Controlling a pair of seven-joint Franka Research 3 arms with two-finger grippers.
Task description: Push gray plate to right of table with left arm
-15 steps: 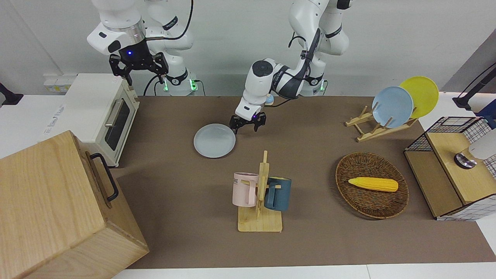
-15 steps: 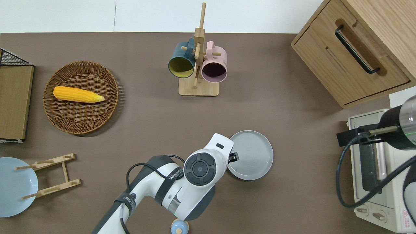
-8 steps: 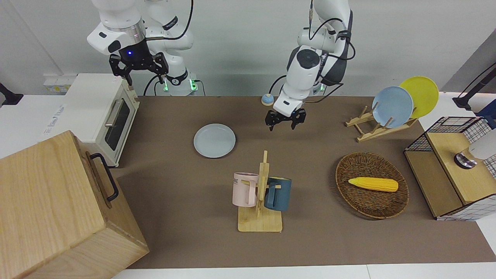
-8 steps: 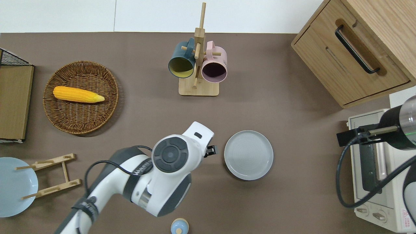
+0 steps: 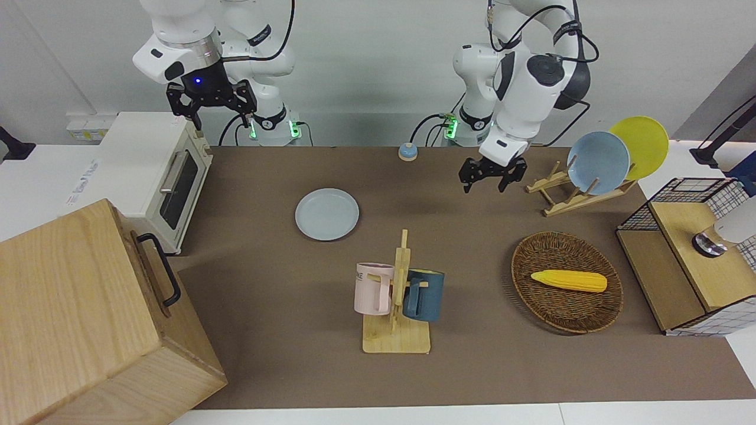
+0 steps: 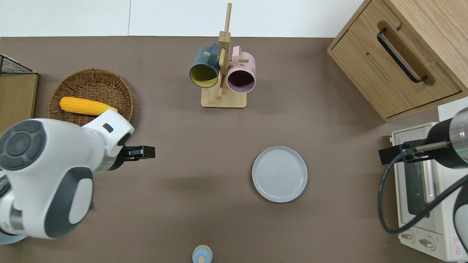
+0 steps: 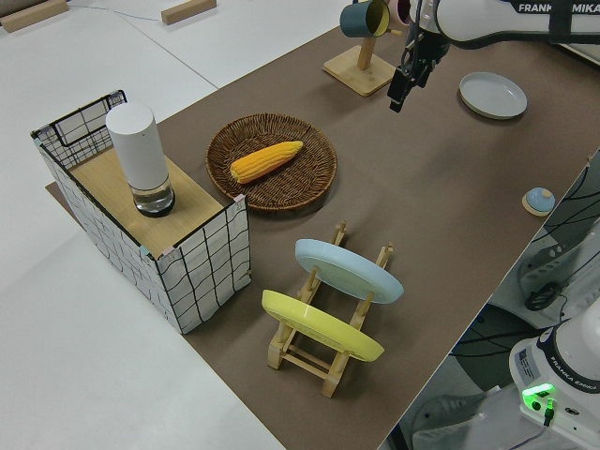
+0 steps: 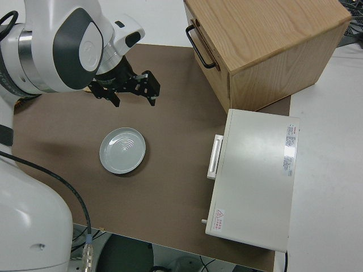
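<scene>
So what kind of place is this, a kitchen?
Probably a robot lab staged as a kitchen: two robot arms bolted at a table with a toaster oven, a mug stand and a plate rack.

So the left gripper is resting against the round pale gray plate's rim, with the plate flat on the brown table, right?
Not quite. The left gripper is up in the air, well apart from the round pale gray plate, as the overhead view shows. The plate does lie flat on the brown table.

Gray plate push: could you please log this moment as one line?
left end effector: open, raised, clear of plate | gray plate: flat on table, nearer right arm's end | right arm: parked
</scene>
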